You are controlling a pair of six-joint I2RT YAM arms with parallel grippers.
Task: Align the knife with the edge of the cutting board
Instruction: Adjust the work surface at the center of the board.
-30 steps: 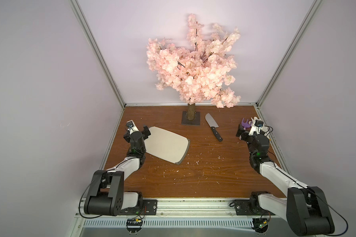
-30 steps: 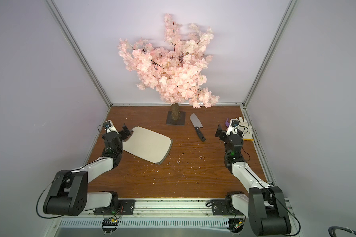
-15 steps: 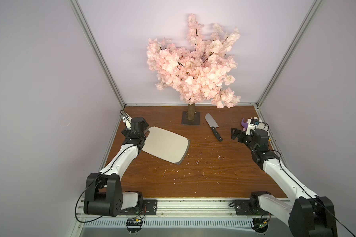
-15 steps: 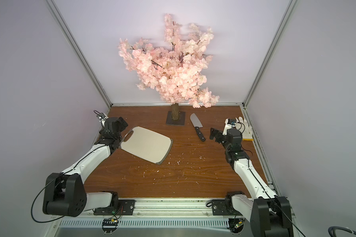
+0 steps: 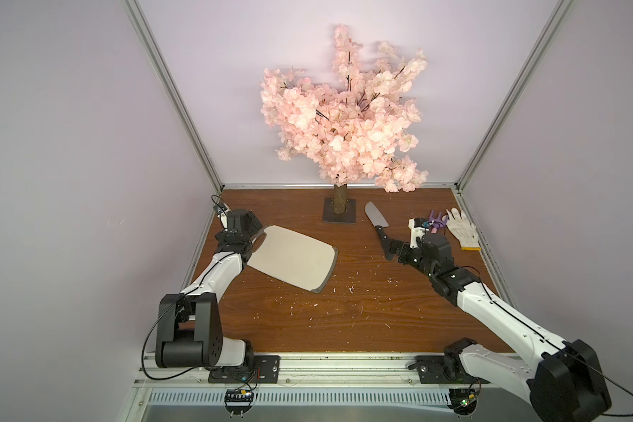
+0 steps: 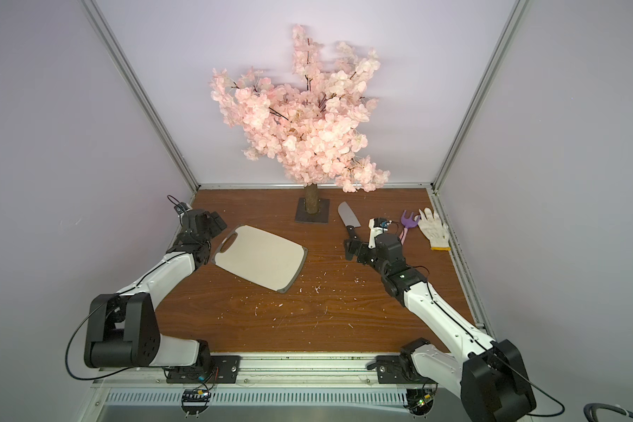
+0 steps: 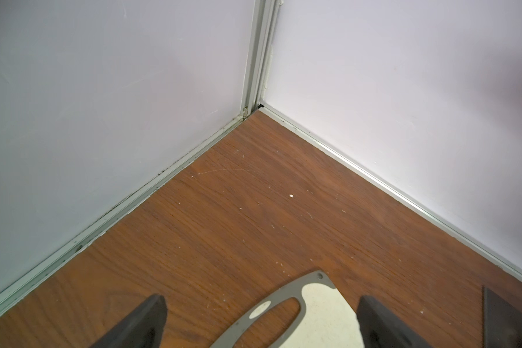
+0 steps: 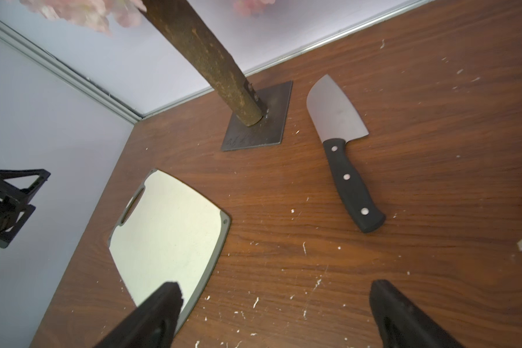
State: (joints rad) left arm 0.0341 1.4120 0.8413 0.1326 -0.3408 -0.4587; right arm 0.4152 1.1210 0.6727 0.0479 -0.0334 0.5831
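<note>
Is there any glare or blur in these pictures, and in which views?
Right wrist view: the cutting board shines almost white with glare, the blossoms at the frame edge are out of focus, the knife is sharp. Left wrist view: the board's corner is washed out too. Both top views: the blossoms look slightly overexposed.

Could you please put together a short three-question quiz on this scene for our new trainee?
1. True or false: the knife lies on the table, apart from the cutting board.
2. Which lies nearest the white glove? A) the purple garden fork B) the tree base C) the cutting board
3. Fill in: the jaws of the right gripper stand ____, holding nothing.

Key: 1 true; 2 A; 3 open.
</note>
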